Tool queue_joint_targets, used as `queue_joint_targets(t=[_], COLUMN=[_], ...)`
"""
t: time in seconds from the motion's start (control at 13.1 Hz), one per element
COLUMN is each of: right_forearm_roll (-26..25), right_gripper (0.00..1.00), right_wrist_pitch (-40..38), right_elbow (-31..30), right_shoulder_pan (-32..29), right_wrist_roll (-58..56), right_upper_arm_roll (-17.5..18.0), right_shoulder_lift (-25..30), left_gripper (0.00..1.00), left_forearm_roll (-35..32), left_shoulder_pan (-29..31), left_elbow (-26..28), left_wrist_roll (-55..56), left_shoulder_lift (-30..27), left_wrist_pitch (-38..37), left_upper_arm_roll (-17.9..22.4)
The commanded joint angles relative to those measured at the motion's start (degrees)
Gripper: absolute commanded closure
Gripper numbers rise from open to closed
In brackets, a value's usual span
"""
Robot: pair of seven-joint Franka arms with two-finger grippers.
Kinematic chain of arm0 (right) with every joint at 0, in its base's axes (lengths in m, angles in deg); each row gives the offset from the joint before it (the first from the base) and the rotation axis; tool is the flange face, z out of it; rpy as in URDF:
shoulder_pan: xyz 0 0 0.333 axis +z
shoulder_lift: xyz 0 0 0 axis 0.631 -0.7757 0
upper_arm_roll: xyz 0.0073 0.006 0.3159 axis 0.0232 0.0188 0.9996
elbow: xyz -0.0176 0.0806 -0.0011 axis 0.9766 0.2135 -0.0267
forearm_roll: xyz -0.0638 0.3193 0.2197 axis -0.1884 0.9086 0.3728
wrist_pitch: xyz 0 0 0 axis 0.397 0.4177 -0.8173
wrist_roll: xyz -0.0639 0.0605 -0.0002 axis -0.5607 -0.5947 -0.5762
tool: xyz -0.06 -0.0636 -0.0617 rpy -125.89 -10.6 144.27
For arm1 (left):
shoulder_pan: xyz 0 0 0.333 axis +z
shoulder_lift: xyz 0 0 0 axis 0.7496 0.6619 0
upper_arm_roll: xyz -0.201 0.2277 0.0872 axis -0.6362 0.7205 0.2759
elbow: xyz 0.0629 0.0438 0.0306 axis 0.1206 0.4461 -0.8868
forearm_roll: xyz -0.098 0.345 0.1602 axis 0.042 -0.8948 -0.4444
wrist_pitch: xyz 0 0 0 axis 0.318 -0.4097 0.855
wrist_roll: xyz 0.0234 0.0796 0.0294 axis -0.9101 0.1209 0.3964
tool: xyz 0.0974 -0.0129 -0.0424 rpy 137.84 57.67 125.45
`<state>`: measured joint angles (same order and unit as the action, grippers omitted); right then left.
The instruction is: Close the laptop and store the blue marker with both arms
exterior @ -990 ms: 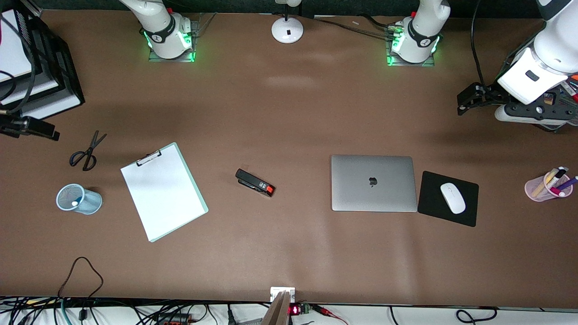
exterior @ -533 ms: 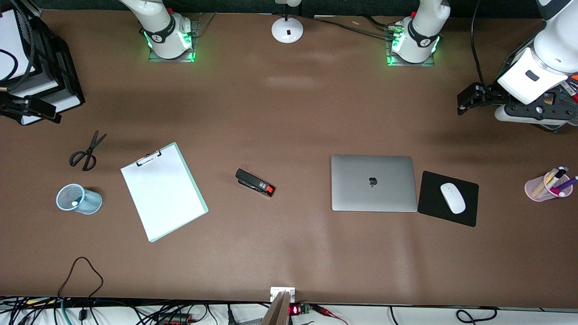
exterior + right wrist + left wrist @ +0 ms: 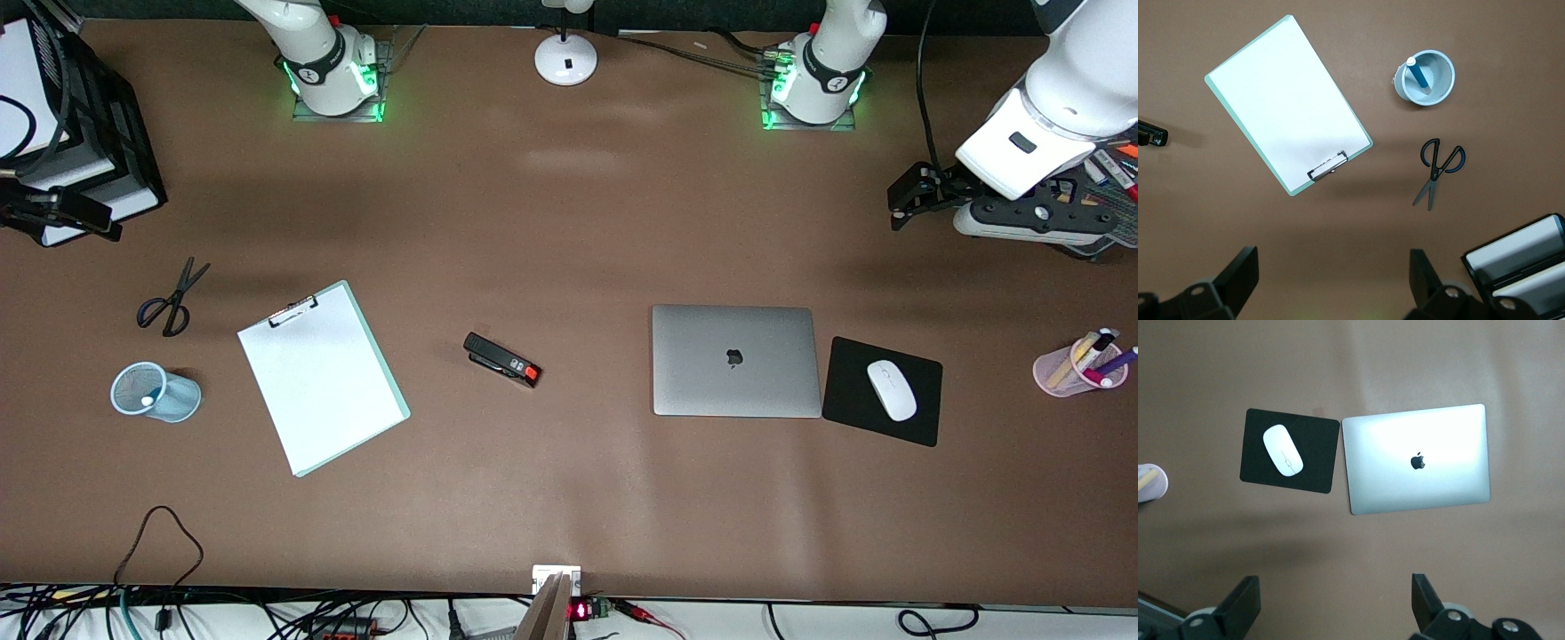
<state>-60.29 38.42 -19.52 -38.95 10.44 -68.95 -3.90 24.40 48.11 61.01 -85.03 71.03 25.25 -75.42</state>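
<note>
The laptop (image 3: 736,360) lies shut on the table, silver lid up with the dark apple logo; it also shows in the left wrist view (image 3: 1417,459). The blue marker (image 3: 1419,75) stands in a pale blue mesh cup (image 3: 1425,78) at the right arm's end; in the front view only its pale end (image 3: 147,401) shows in that cup (image 3: 156,392). My left gripper (image 3: 1335,590) is open and empty, high over bare table at the left arm's end. My right gripper (image 3: 1333,270) is open and empty, high over the table beside a black tray.
A black mouse pad (image 3: 882,391) with a white mouse (image 3: 892,389) lies beside the laptop. A pink pen cup (image 3: 1078,366), a stapler (image 3: 502,359), a clipboard (image 3: 322,376), scissors (image 3: 171,298) and a black file tray (image 3: 89,133) are also on the table.
The left arm has shifted a little toward the table's middle. The right gripper has moved away from the front camera, toward the black tray. Nothing on the table has moved.
</note>
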Motion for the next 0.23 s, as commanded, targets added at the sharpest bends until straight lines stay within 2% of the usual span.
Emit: queue_joint_targets(t=[0.0,0.15], right_forearm_roll=[0.0,0.0], right_gripper=[0.0,0.0], right_wrist_pitch=[0.2,0.2], right_elbow=[-0.7,-0.7], right_shoulder_pan=[0.0,-0.1], right_wrist_roll=[0.1,0.1], right_upper_arm_roll=[0.4,0.3], right_shoulder_lift=[1.2,1.1], left_gripper=[0.0,0.0], left_forearm_roll=[1.0,1.1], left_shoulder_pan=[0.4,0.5], left_elbow=[-2.6,-2.6], left_wrist_roll=[0.0,-0.1], left_shoulder_lift=[1.2,1.3], left_wrist_pitch=[-1.9,-1.8], left_upper_arm_roll=[-0.3,-0.2])
